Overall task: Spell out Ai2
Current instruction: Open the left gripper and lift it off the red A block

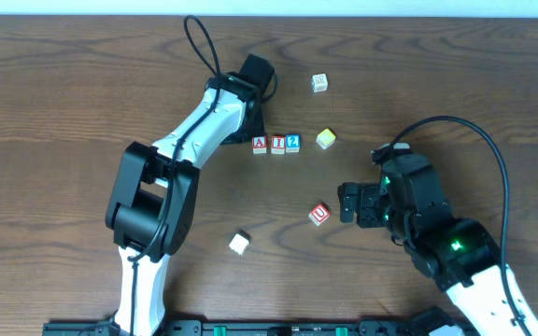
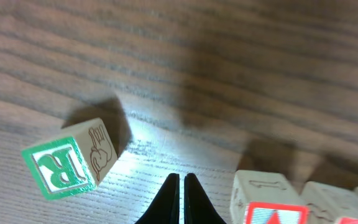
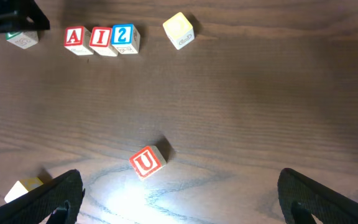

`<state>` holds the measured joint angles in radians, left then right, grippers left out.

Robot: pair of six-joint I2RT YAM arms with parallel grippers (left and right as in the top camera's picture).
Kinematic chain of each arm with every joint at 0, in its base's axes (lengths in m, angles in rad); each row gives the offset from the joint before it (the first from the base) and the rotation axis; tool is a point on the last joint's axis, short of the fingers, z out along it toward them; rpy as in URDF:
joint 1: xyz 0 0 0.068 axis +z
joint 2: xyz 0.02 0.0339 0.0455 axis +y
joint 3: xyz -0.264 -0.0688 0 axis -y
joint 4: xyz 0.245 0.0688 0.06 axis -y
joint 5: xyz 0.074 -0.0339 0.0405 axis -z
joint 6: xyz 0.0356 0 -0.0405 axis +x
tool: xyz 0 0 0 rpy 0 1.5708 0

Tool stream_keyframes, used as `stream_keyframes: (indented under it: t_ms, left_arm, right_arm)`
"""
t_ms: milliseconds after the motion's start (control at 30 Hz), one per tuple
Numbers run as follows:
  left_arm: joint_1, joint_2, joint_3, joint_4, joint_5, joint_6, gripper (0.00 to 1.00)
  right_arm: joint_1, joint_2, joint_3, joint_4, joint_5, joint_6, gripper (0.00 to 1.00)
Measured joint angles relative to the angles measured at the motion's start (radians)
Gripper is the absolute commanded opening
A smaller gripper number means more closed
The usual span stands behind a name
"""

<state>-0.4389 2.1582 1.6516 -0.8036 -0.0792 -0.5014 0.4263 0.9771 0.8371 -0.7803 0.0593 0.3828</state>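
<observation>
Three blocks stand in a row: a red A (image 1: 260, 144), a red I (image 1: 276, 144) and a blue 2 (image 1: 292, 143). The right wrist view shows the A (image 3: 74, 38), the I (image 3: 100, 38) and the 2 (image 3: 124, 36) at the top left. My left gripper (image 1: 252, 129) sits just behind and left of the A, its fingers (image 2: 182, 182) shut on nothing, with the A (image 2: 272, 208) beside them. My right gripper (image 1: 348, 203) is open and empty (image 3: 179, 193), just right of a red U block (image 1: 319, 214).
A green R block (image 2: 67, 163) lies left of the left fingers. A yellow block (image 1: 325, 139) sits right of the 2. A white block (image 1: 319, 83) lies farther back. A cream block (image 1: 239, 244) lies near the front. The U block (image 3: 147, 162) lies left of the right fingers.
</observation>
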Motion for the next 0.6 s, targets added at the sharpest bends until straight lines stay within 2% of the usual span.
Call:
stream_keyframes:
  t_ms: [600]
  left_arm:
    - [-0.019,0.0,-0.058,0.102,0.08,0.0,0.06]
  right_arm:
    - [0.0,0.0,0.0,0.0,0.0,0.0,0.99]
